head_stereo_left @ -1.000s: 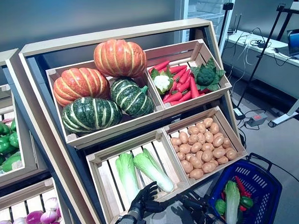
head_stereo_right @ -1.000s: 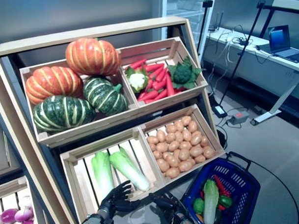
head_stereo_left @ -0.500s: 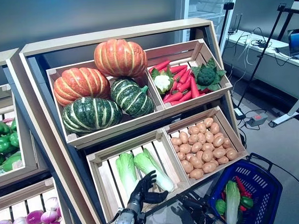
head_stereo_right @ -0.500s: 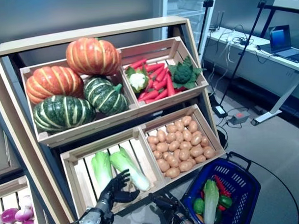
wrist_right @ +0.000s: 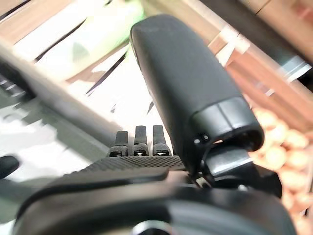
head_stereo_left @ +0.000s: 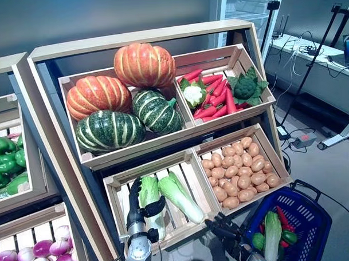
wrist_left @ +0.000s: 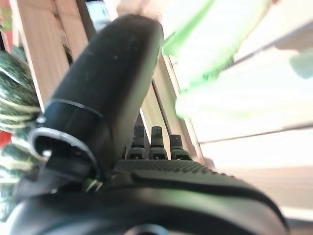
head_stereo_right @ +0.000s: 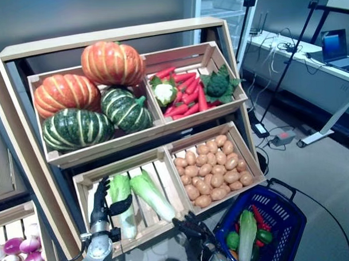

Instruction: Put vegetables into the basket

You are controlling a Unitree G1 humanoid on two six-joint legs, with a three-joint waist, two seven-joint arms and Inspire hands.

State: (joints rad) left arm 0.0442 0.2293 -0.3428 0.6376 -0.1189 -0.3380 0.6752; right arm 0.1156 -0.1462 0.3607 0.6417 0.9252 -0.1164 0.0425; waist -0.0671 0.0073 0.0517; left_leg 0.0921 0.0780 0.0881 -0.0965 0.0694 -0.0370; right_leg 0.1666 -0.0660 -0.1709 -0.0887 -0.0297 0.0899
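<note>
Down in the lower left crate (head_stereo_left: 120, 184) of the left eye view, your left hand (head_stereo_left: 137, 207) stands upright with its fingers (head_stereo_left: 133, 192) straight and spread, the thumb reaching across the nearer cabbage (head_stereo_left: 149, 204). That cabbage lies just beside the palm on the robot's right, its long axis running up the slope of the crate, leafy end uppermost. You hold nothing yet; the fingers sit alongside it, not around it. A second cabbage (head_stereo_left: 179, 197) lies just beyond, angled toward the crate's lower right corner, close enough to crowd a wrap from that side. Your right hand (head_stereo_left: 225, 228) waits low in front of the shelf, fingers loosely extended and empty, close to the second cabbage's white end, while the left is plainly the nearer one to the first. The blue basket (head_stereo_left: 310, 216) stands on the floor at the lower right, already holding some greens and red pieces.

Across in the right eye view, the same layout reads: pumpkins (head_stereo_right: 76, 111) above, potatoes (head_stereo_right: 212, 170) in the neighbouring crate, and the wooden divider (head_stereo_right: 170, 182) between cabbage and potatoes, which I judge you must clear on the way to the basket.

Close up in the left wrist view, the thumb (wrist_left: 105, 93) rises straight, fingers unbent, with pale green leaf (wrist_left: 205, 44) just past it over the slats (wrist_left: 161, 117).

Over in the right wrist view, the thumb (wrist_right: 181, 83) and fingers are likewise straight, gripping nothing.
</note>
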